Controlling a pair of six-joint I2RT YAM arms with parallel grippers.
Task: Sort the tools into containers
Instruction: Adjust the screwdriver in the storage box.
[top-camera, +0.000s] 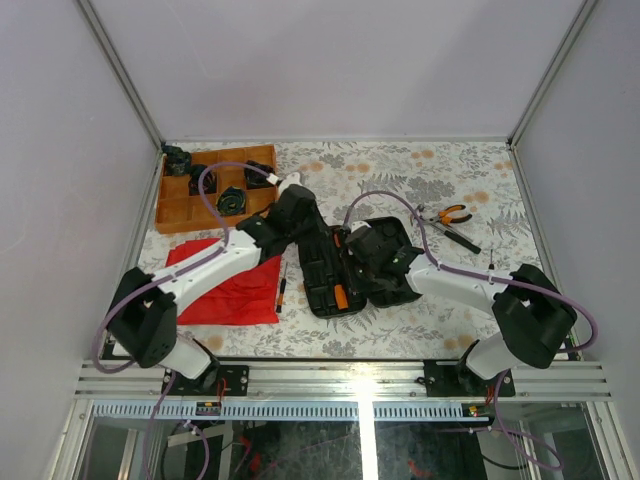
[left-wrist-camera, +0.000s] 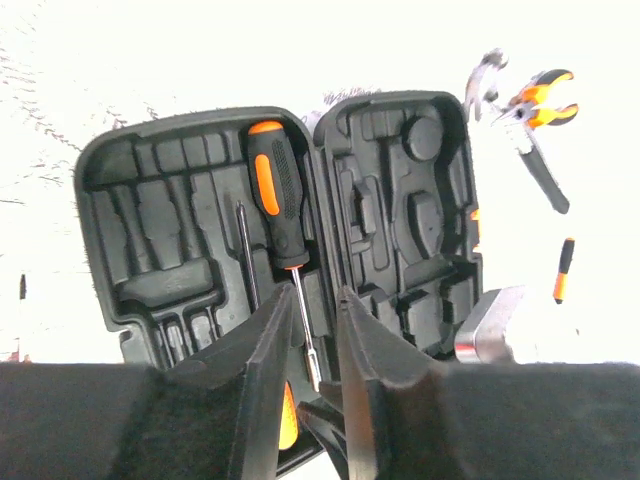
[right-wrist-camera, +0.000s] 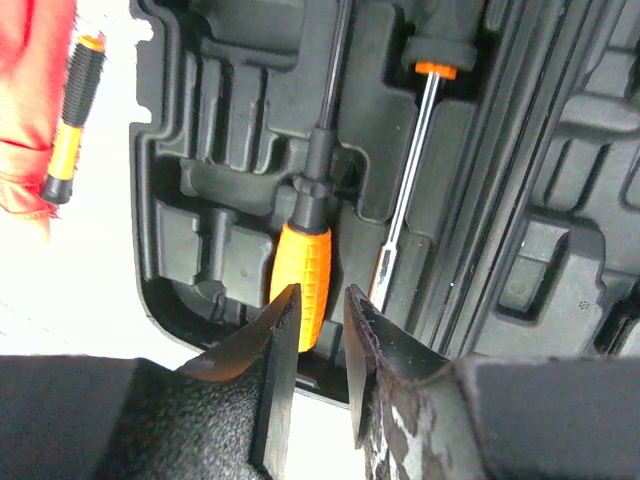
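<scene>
The black tool case (top-camera: 322, 285) lies open in the middle of the table. In its left half (left-wrist-camera: 180, 200) rests a large black-and-orange screwdriver (left-wrist-camera: 275, 190) beside a thin one (left-wrist-camera: 243, 250). My left gripper (left-wrist-camera: 313, 300) is narrowly open well above the large one, not pinching it. My right gripper (right-wrist-camera: 320, 300) is narrowly open just above an orange-handled screwdriver (right-wrist-camera: 305, 270) seated in a slot of the case (right-wrist-camera: 220, 130). Orange-handled pliers (top-camera: 452, 215) lie on the table at the right. A small screwdriver (top-camera: 282, 292) lies beside the red cloth.
A wooden compartmented tray (top-camera: 178, 212) with black parts stands at the back left. The red cloth (top-camera: 230, 290) lies front left, under my left arm. Another small screwdriver (left-wrist-camera: 563, 270) lies right of the case. Frame posts border the table.
</scene>
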